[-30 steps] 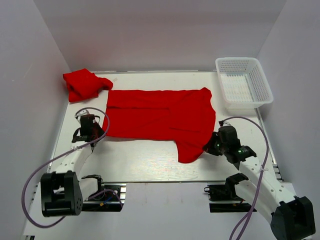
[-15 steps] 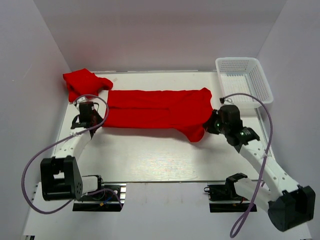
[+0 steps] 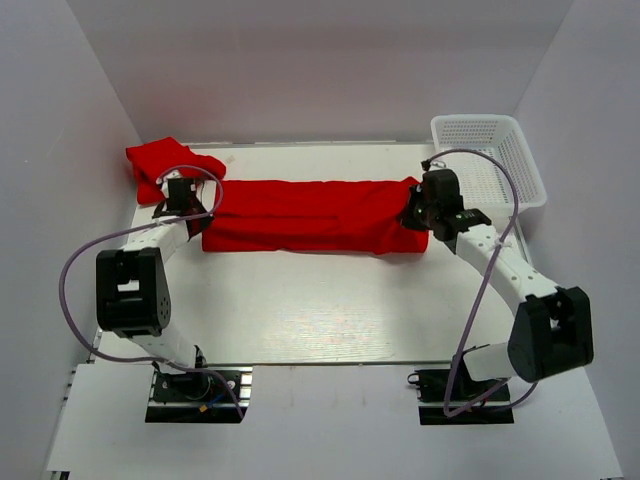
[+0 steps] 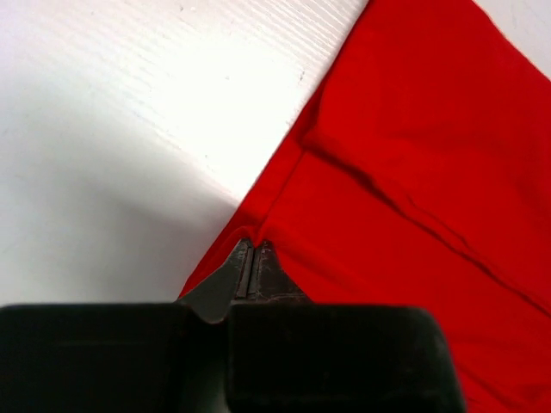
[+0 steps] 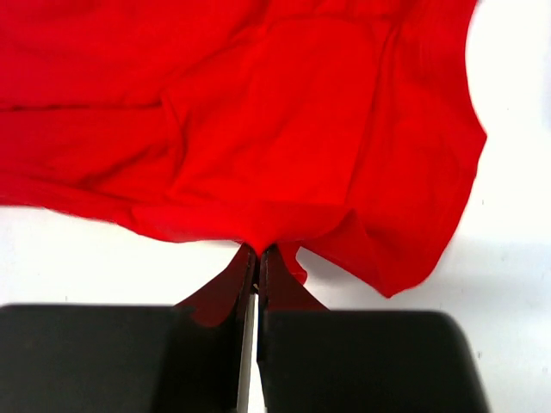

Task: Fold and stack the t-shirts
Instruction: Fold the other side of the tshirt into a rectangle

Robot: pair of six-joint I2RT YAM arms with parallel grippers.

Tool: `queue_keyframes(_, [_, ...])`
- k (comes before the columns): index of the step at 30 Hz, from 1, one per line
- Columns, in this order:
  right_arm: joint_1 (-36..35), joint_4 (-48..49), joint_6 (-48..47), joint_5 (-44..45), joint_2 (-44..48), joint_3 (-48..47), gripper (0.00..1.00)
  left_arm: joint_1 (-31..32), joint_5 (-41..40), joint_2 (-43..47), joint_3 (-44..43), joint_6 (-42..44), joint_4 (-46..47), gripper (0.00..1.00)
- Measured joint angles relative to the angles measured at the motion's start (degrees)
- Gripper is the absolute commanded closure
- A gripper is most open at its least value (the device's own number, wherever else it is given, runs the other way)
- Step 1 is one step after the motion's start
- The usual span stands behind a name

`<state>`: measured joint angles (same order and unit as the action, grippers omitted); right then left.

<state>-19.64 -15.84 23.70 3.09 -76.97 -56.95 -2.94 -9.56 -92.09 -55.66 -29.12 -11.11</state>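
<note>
Now left claw and right claw pinch the stretched t-shirt near the basket.

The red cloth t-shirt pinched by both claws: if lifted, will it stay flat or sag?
Probably floppy: the long red cloth t-shirt creases and bunches where the left claw and right claw pinch it, so its middle would likely sag. Likely light: two small edge pinches seem to hold it. Unlikely to roll; it lies flat on the white table.
</note>
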Motion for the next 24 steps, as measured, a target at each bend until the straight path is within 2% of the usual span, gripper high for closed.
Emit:
queue_keyframes(11, [3.2,1.3,-1.9,-2.8,-14.5,-12.2,1.0,0.0,-0.2,-12.5,-8.0,0.7,0.9,1.0])
queue_keyframes(24, [5.9,0.9,-3.3,-8.1,-24.8,-22.0,1.0,0.0,-0.1,-16.2,-16.3,1.5,1.4,1.0])
